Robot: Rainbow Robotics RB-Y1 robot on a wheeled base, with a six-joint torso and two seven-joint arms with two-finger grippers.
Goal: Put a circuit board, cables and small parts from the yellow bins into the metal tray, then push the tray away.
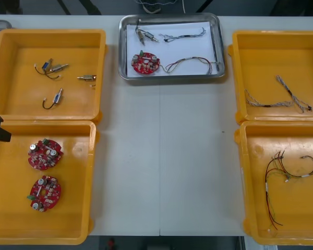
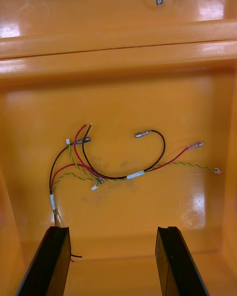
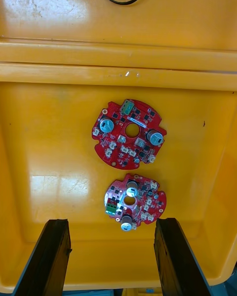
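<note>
Light worktop (image 1: 161,156): two yellow left bins (image 1: 21,99), two yellow right bins (image 1: 271,57), tray (image 1: 172,77) sitting between them at the far edge.

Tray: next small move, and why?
Probably bring the open right gripper from its bin to the near rim of the metal tray to push: it already holds a circuit board, cables and small metal parts. The left gripper hangs open too.

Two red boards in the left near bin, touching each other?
Apart. Front view shows a strip of bare yellow bin floor between the farther circuit board and the nearer circuit board.
</note>
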